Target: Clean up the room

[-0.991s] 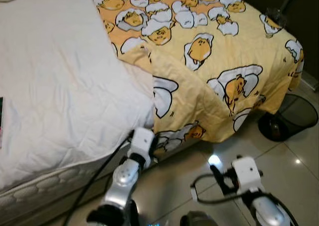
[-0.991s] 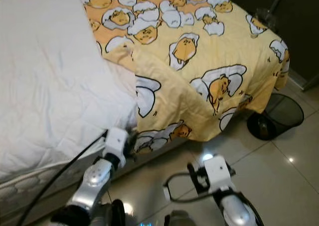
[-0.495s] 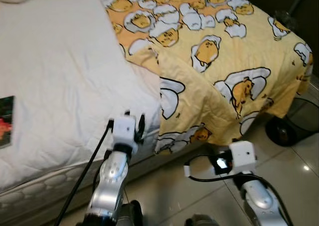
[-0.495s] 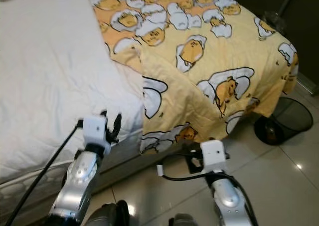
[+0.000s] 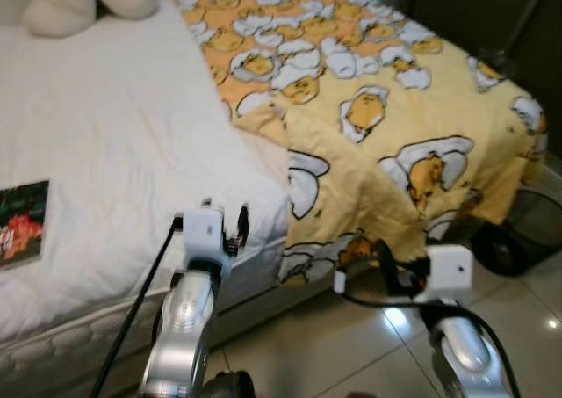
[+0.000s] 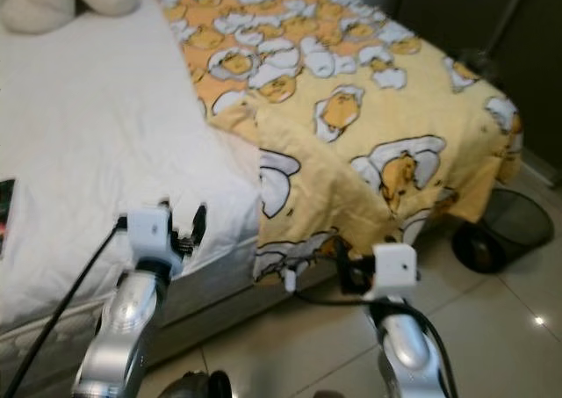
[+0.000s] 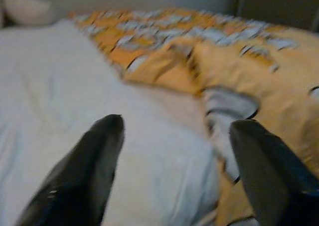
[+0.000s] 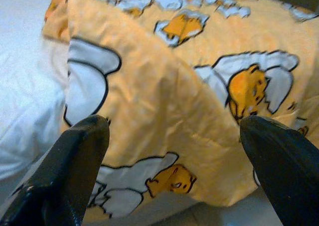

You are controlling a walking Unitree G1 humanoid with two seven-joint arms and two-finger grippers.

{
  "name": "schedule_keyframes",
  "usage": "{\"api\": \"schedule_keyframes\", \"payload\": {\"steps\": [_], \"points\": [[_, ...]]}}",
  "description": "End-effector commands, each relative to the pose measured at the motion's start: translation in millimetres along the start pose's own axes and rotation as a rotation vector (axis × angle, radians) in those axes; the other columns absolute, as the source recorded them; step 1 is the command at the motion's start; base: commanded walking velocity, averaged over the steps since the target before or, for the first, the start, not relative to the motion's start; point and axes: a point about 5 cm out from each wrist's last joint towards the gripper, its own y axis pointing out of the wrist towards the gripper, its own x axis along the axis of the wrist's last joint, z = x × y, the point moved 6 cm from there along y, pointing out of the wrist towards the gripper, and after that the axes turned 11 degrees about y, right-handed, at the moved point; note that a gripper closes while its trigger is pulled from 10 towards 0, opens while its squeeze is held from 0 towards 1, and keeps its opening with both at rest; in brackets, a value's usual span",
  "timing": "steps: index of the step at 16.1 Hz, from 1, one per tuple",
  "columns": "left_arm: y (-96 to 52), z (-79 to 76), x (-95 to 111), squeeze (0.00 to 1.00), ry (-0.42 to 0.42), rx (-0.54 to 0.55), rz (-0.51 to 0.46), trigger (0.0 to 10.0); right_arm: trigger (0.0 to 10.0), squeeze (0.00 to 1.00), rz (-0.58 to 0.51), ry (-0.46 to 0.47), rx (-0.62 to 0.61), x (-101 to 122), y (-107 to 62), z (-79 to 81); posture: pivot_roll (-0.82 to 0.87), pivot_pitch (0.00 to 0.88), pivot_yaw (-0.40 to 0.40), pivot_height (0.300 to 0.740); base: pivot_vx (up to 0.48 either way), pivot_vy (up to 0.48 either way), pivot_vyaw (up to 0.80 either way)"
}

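Black fingers of both grippers spread wide, empty, near yellow blanket.

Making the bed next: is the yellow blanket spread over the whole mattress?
No. The yellow blanket covers one side; white mattress lies bare.

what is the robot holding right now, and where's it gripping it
Nothing is held. The left gripper is open over the white mattress, and the right gripper is open facing the yellow blanket, touching neither.
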Motion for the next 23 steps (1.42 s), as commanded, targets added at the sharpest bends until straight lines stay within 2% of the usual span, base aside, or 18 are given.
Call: {"api": "schedule_keyframes", "payload": {"steps": [1,5,10,15,17,19,20,21,23], "points": [[2.9,-6.7,0,0.00,-0.012,-0.014,0.016,10.0,10.0,0.00,-0.010,-0.019,-0.018,2,1.1,-5.7,-0.21,0.013,0.051,0.740,0.334,-0.341,0.00],[9.5,-3.4,0,0.00,-0.009,-0.011,0.028,10.0,10.0,0.00,0.009,-0.041,-0.003,-3,3.7,-2.5,-0.21,0.030,0.056,0.740,0.360,-0.314,0.00],[10.9,-10.1,-1,0.00,-0.019,-0.031,0.038,10.0,10.0,0.00,0.017,-0.049,0.016,-6,2.7,2.8,-0.21,0.041,0.055,0.740,0.362,-0.311,0.00],[8.9,-9.8,-14,0.00,-0.105,0.004,0.097,10.0,10.0,0.00,0.020,-0.064,0.021,-6,0.6,0.6,-0.22,0.055,0.049,0.740,0.383,-0.286,0.00],[13.0,2.5,-26,0.00,-0.153,0.078,0.150,10.0,10.0,0.00,0.027,-0.067,0.026,-8,-0.4,1.0,-0.22,0.057,0.048,0.740,0.439,0.000,0.00],[18.0,10.3,-31,0.00,-0.161,0.109,0.167,10.0,10.0,0.00,0.031,-0.073,0.038,-9,-1.1,2.5,-0.22,0.060,0.042,0.740,0.463,0.000,0.00],[21.7,11.9,-30,0.00,-0.146,0.112,0.169,10.0,10.0,0.00,0.042,-0.108,0.064,-9,-1.2,4.8,-0.23,0.061,0.042,0.740,0.480,0.000,0.73],[24.9,13.7,-30,0.00,-0.130,0.116,0.170,10.0,10.0,0.09,0.050,-0.106,0.069,-10,-1.9,5.6,-0.23,0.061,0.042,0.740,0.480,0.000,0.66],[28.5,15.4,-32,0.00,-0.123,0.116,0.177,10.0,10.0,0.11,0.053,-0.101,0.065,-13,-3.8,5.8,-0.23,0.067,0.043,0.740,0.480,0.000,0.65]]}}
